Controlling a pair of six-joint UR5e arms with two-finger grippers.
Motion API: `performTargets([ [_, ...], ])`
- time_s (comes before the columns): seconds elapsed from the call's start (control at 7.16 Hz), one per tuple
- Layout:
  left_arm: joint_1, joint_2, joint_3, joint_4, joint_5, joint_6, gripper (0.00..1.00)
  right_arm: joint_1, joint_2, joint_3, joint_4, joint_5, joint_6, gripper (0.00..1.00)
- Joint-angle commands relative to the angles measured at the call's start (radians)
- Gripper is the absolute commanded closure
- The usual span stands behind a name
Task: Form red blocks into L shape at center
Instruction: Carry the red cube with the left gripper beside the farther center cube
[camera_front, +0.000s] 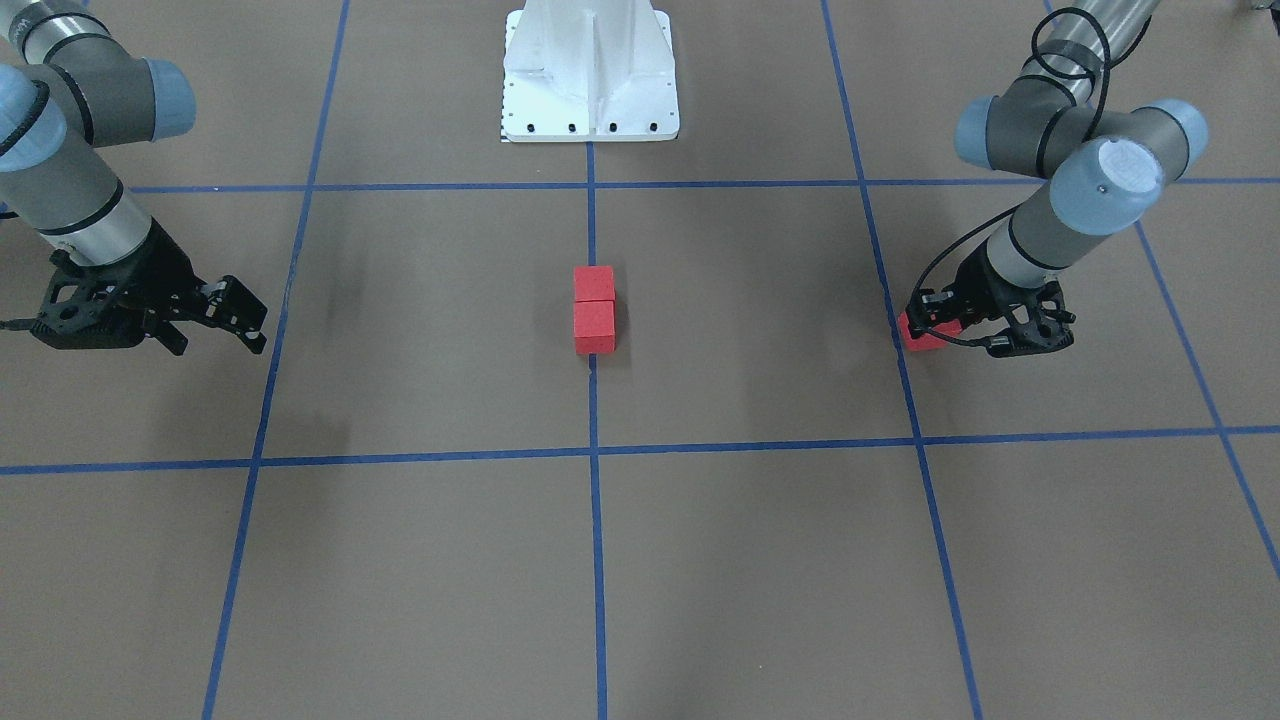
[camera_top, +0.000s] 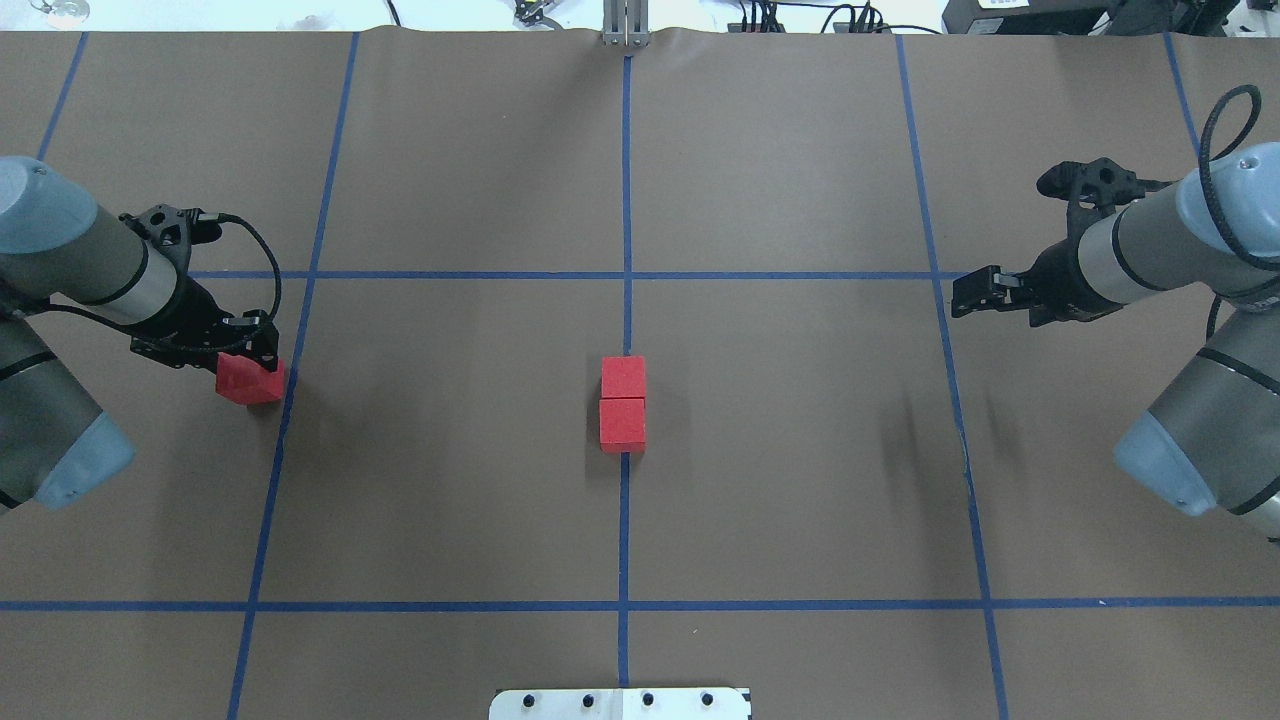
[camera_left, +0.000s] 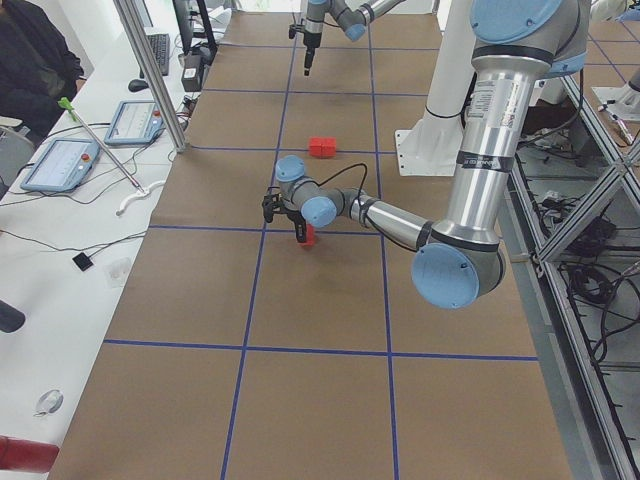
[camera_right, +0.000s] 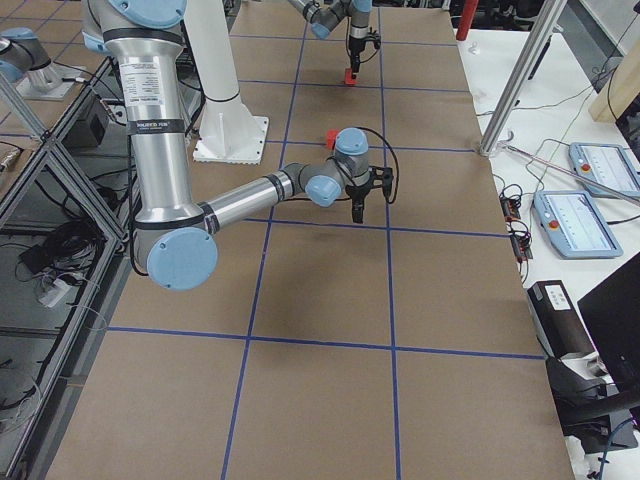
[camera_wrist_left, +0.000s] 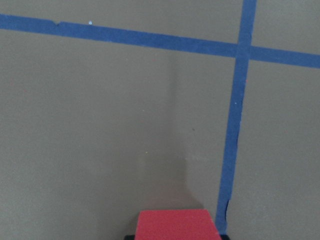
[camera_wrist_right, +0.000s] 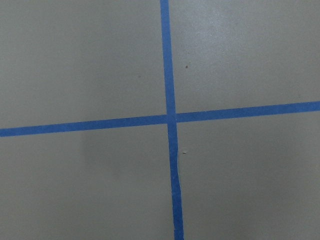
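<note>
- My left end effector (camera_top: 248, 358) is clamped on the third red block (camera_top: 250, 382), out at the left side of the table (camera_top: 450, 500), just beside a blue tape line (camera_top: 300, 300) and well apart from the center (camera_top: 560, 400).
- I cannot tell whether that block rests on the table or hangs just off it.
- The other two blocks, the farther red block (camera_top: 623, 377) and the nearer red block (camera_top: 622, 424), sit touching in a straight pair on the middle line (camera_top: 626, 200). Only the foot of the L is missing, so I judge the task about two thirds done.
- The step in hand is the carry. I should lift clear of the paper before travelling, so the block does not drag or twist in my grip.
- My block looks turned a little against the grid. I should square my wrist to the pair on the way.
- Coming from the left, the simplest spot is against the left face of one end block, not beside the seam.
- I should lower just beside that face, then ease in until the faces meet flush. A hard push would shove the pair off the line.
- I should let go only once the block is seated, then rise straight up.
- My right end effector (camera_top: 962, 298) hovers over a tape crossing far to the right, holding nothing. It stands wide open.
</note>
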Motion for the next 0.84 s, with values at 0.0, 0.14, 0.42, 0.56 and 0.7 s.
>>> performTargets([
  [0.0, -0.042, -0.025, -0.158, 0.241, 0.002, -0.011, 1.00, -0.001, 0.001, -0.004, 0.000, 0.000, 0.000, 0.01],
  [0.14, -0.037, -0.026, -0.200, 0.266, 0.014, -0.180, 1.00, -0.001, 0.001, -0.005, 0.000, 0.000, 0.000, 0.01],
  [0.42, 0.060, -0.132, -0.196, 0.284, 0.090, -0.522, 1.00, 0.002, 0.000, -0.001, 0.000, 0.003, 0.000, 0.01],
  [0.56, 0.126, -0.190, -0.193, 0.321, 0.092, -0.643, 1.00, 0.004, -0.003, -0.002, 0.005, 0.003, 0.000, 0.01],
  [0.7, 0.133, -0.275, -0.170, 0.332, 0.100, -0.784, 1.00, 0.004, -0.008, -0.004, 0.006, 0.001, 0.000, 0.01],
])
